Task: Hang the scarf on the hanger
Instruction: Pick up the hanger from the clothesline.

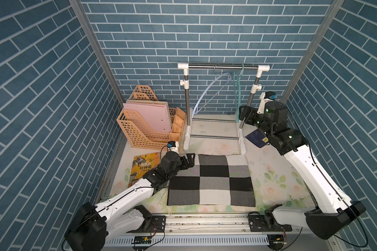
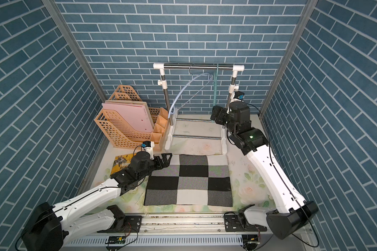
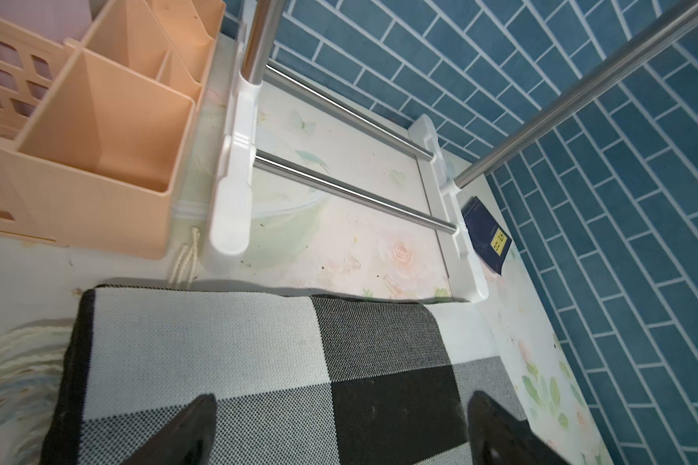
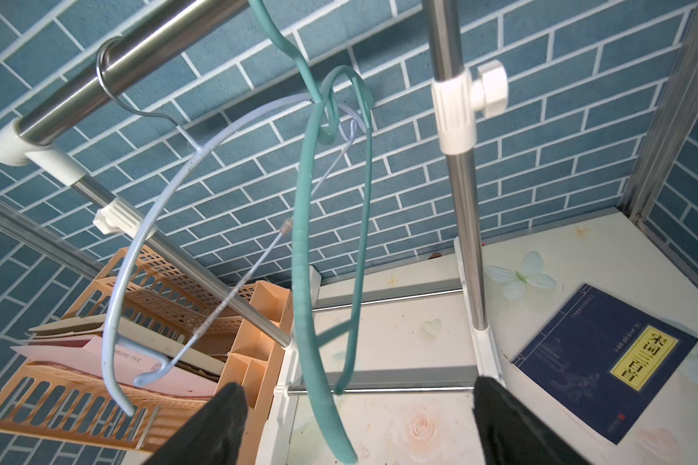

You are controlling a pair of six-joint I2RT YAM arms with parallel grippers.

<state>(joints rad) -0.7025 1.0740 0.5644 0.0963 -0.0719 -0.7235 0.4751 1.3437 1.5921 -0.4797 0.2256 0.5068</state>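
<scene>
The scarf [image 1: 213, 180] [image 2: 189, 180] [image 3: 258, 362], checked in black, grey and white, lies folded flat on the table in front of the rack. My left gripper [image 1: 191, 159] [image 2: 167, 158] [image 3: 339, 406] hovers open over its far left corner, holding nothing. Two hangers hang from the rack's steel rail [image 1: 222, 67] [image 4: 130, 68]: a green hanger [image 1: 237, 93] [image 2: 214, 91] [image 4: 301, 249] and a light blue hanger [image 1: 207, 91] [image 4: 138, 225]. My right gripper [image 1: 241, 113] [image 2: 213, 114] [image 4: 357, 386] stands open at the green hanger's lower end, which passes between the jaws untouched.
A peach file organizer [image 1: 144, 126] with pink folders stands left of the rack. An orange book [image 1: 144, 167] lies under my left arm. A dark blue book [image 1: 256, 138] [image 4: 605, 362] lies right of the rack's base [image 3: 234, 193]. Brick-patterned walls close in three sides.
</scene>
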